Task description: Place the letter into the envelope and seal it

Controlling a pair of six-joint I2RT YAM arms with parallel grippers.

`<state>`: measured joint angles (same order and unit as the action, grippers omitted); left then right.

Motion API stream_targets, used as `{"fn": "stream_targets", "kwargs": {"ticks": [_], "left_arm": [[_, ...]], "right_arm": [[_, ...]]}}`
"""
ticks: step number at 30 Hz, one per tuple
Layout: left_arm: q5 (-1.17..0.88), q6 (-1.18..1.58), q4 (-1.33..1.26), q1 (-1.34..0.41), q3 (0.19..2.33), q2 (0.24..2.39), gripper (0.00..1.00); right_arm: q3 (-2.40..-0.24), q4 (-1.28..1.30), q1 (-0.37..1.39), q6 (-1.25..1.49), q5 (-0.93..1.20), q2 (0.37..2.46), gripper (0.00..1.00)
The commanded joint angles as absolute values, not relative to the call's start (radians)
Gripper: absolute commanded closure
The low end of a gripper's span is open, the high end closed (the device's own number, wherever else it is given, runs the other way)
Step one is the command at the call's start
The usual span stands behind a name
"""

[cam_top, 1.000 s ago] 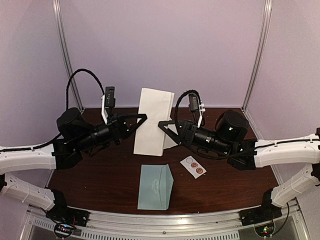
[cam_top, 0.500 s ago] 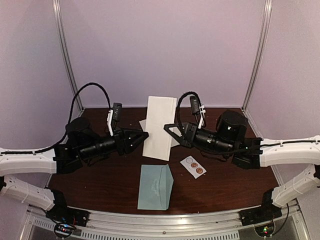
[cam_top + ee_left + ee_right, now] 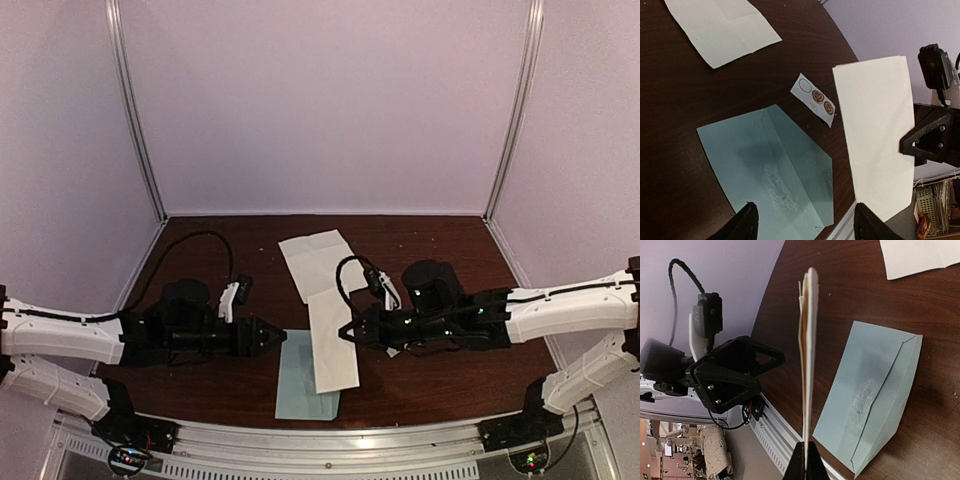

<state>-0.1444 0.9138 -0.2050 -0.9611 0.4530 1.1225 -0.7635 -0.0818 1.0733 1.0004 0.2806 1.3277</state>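
The right hand [image 3: 347,335] is clamped shut on the folded white letter [image 3: 335,350], pinching one long edge. The right wrist view shows the sheet edge-on, standing straight up out of the closed fingertips, its folded layers slightly apart toward the free edge. The letter is raised off the dark brown worktop [image 3: 220,260]. Seen from above, it overlaps the 3 o'clock side of the envelope [image 3: 300,390].

The pale teal envelope lies flat at the 6 o'clock end of the worktop, close to the front rail. Its flap is flat, with a faint whitish patch on the envelope's body beside its crease.

The left hand [image 3: 275,337] sits at 9 o'clock of the letter, pointing toward it, with its fingers [image 3: 747,222] spread apart and holding nothing. In the left wrist view the envelope shows in the gap between them. The two hands face each other across the letter, near but apart.

A second, loose white sheet [image 3: 318,262] lies flat toward 12 o'clock of the envelope. A small white strip of round stickers [image 3: 814,99] rests on the worktop just beside the envelope. In the left wrist view it lies between the envelope and the raised letter.
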Motion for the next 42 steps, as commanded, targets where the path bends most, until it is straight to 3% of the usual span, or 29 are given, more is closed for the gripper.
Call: {"fn": "stream_targets", "kwargs": {"ticks": [1,22,34,42], "left_arm": [[-0.198,0.955,-0.237,-0.955,0.436,1.149,0.33],[-0.206,1.062,-0.325,-0.955,0.327,1.206,0.32],[-0.230,1.053,-0.414,-0.955,0.330,1.343,0.50],[-0.241,1.045,-0.433,-0.953,0.334,1.391,0.53]], "right_arm": [[-0.753,-0.008,1.087,1.085,0.301,1.363,1.00],[-0.752,0.105,1.066,1.108,0.163,1.535,1.00],[-0.767,0.098,1.044,1.081,0.170,1.545,1.00],[-0.794,0.124,1.034,1.051,0.155,1.572,1.00]]}}
